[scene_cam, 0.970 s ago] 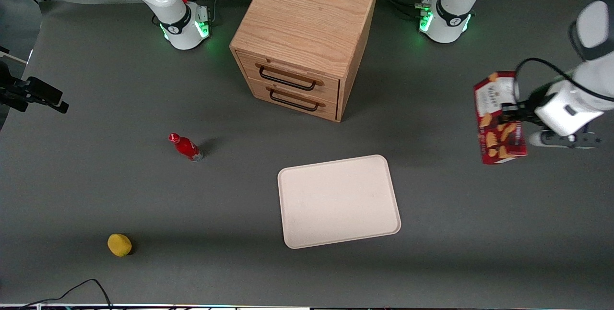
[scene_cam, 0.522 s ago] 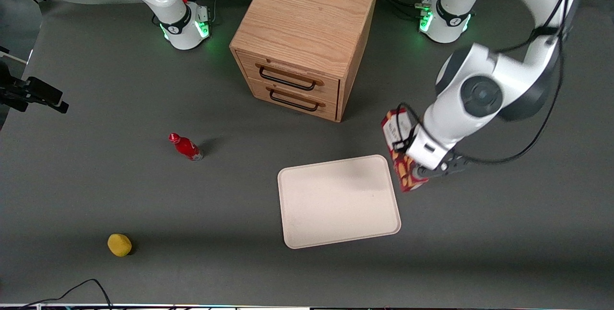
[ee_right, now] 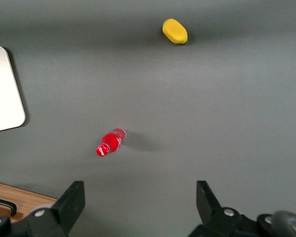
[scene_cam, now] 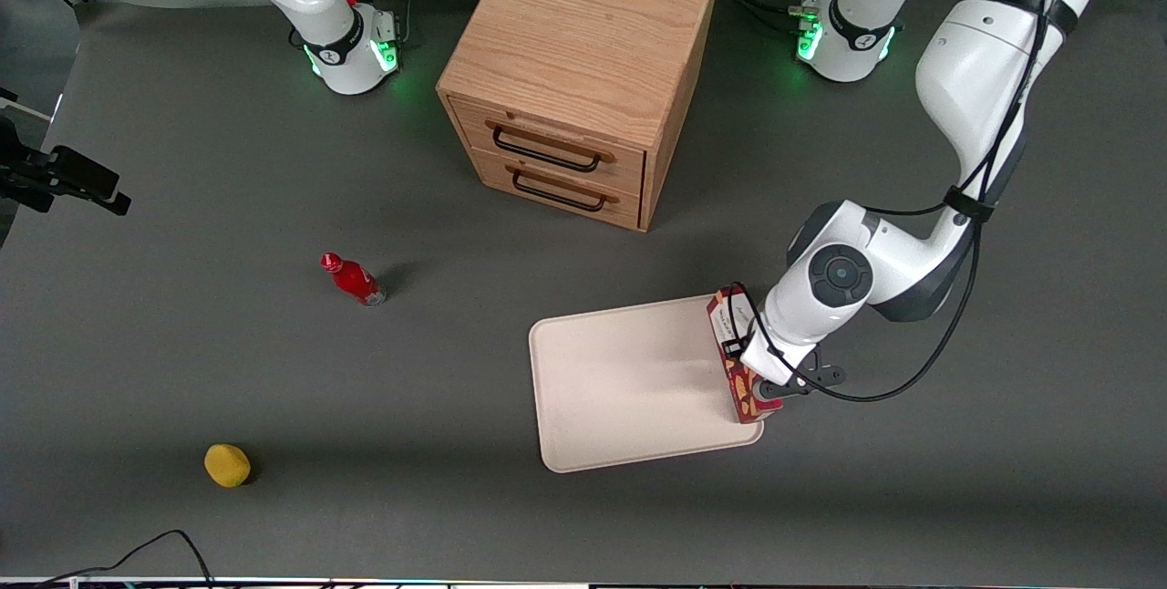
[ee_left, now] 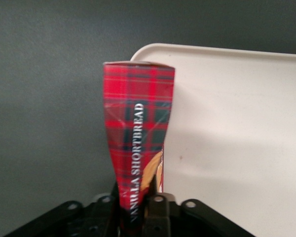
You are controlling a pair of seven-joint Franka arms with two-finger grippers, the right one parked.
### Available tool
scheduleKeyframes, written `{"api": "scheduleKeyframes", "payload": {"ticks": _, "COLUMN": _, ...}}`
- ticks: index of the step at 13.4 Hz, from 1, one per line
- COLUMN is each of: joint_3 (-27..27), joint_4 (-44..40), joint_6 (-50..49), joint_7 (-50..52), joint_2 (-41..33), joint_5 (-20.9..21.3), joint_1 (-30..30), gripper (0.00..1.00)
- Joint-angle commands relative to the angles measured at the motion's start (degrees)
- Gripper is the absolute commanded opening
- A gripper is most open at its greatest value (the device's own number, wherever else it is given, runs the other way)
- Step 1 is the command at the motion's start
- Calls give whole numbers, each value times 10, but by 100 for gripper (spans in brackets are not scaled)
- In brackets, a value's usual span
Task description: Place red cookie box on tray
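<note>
On the dark grey table, the wooden two-drawer cabinet (scene_cam: 583, 69) stands with both drawers shut. Nearer the front camera lies the cream tray (scene_cam: 629, 388), holding nothing apart from the box at its rim. Over the last few seconds the left arm has swung in from the table's edge; its gripper (scene_cam: 753, 368) now holds the red cookie box (scene_cam: 740, 370) on edge, clamped at the lower end, over the tray's rim, possibly touching it. Release looks close.
</note>
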State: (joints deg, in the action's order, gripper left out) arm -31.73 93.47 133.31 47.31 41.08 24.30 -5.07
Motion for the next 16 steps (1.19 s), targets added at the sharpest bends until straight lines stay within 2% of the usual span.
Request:
{"api": "scheduleKeyframes", "payload": {"ticks": 1, "joint_3": -6, "joint_4": -10, "joint_6": -44, "joint_7": 16, "joint_2": -28, "joint_5": 15, "joint_1": -3, "gripper": 100}}
{"api": "scheduleKeyframes", "payload": {"ticks": 3, "joint_3": -17, "joint_4": -11, "joint_6": -108, "joint_7": -7, "joint_2": -61, "joint_5": -4, "joint_1": -13, "gripper": 100}}
{"api": "scheduleKeyframes", "payload": {"ticks": 5, "joint_3": -8, "joint_4": -15, "joint_6": -199, "joint_7": -137, "joint_2": -132, "joint_5": -106, "joint_1": -32, "gripper": 100}}
{"api": "scheduleKeyframes", "payload": {"ticks": 6, "joint_3": 23, "joint_4": -17, "joint_6": -267, "joint_7": -220, "joint_2": -182, "joint_5": -160, "joint_1": -38, "gripper": 100}}
{"api": "scheduleKeyframes", "payload": {"ticks": 8, "joint_3": 137, "joint_4": -34, "joint_6": -388, "joint_7": -379, "joint_2": -274, "joint_5": -255, "joint_1": -30, "gripper": 100}}
{"api": "scheduleKeyframes", "payload": {"ticks": 9, "joint_3": 189, "joint_4": -33, "joint_6": -446, "joint_7": -438, "joint_2": -319, "joint_5": -272, "joint_1": -25, "gripper": 100}}
{"api": "scheduleKeyframes", "payload": {"ticks": 11, "joint_3": 229, "joint_4": -9, "joint_6": -501, "joint_7": -489, "joint_2": -389, "joint_5": -262, "joint_1": -24, "gripper": 100}}
{"api": "scheduleKeyframes", "payload": {"ticks": 13, "joint_3": 261, "joint_4": 36, "joint_6": -517, "joint_7": -542, "joint_2": -456, "joint_5": -257, "joint_1": -24, "gripper": 100}}
{"api": "scheduleKeyframes", "payload": {"ticks": 16, "joint_3": 261, "joint_4": -6, "joint_6": -538, "joint_7": -540, "joint_2": -439, "joint_5": -247, "joint_1": -23, "gripper": 100}}
